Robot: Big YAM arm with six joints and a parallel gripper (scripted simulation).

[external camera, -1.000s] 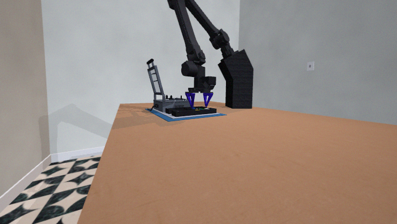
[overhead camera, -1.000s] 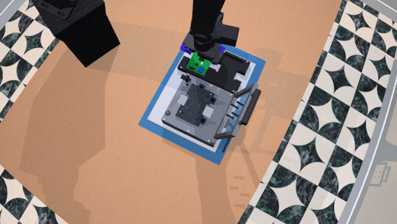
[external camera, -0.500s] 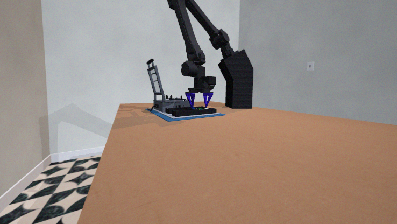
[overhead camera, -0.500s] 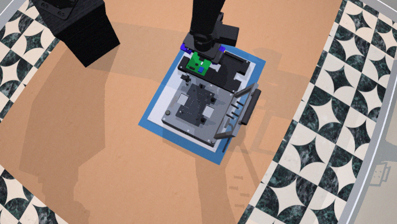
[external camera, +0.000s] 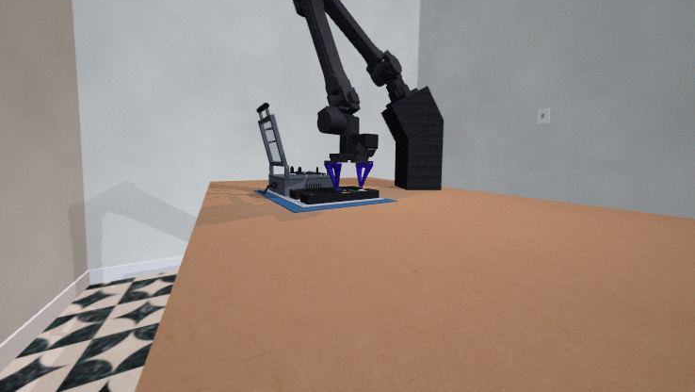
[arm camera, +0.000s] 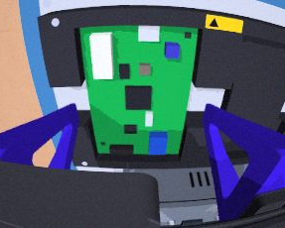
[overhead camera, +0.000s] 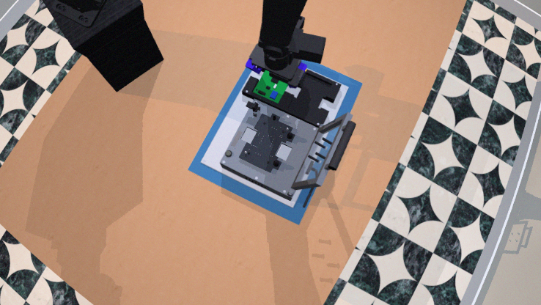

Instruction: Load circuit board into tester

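Note:
The green circuit board [overhead camera: 269,88] [arm camera: 116,99] lies face up in one pocket of the black tray [overhead camera: 247,86] [external camera: 328,198] [arm camera: 60,59]. Its white connector [arm camera: 101,56] is at the end away from the tester [overhead camera: 235,158] [external camera: 292,185] [arm camera: 181,183]. My gripper [external camera: 348,187] [arm camera: 140,111] is open and empty, pointing down, one finger beyond each long edge of the board, tips near the finger recesses at about rim height; exact depth is unclear. The lid [overhead camera: 335,123] [external camera: 279,138] stands open with its handle [overhead camera: 341,146] [external camera: 262,107] up. The hook [overhead camera: 254,106] and black posts [overhead camera: 289,136] show; no board is on the plate.
The tester and tray stand side by side on a blue-edged mat [overhead camera: 207,163] [external camera: 297,209]. The tray's other pocket is empty, on the lid's side. The arm's black base block [overhead camera: 119,58] [external camera: 423,146] stands off to one side. The raised lid stands beyond the tester's plate.

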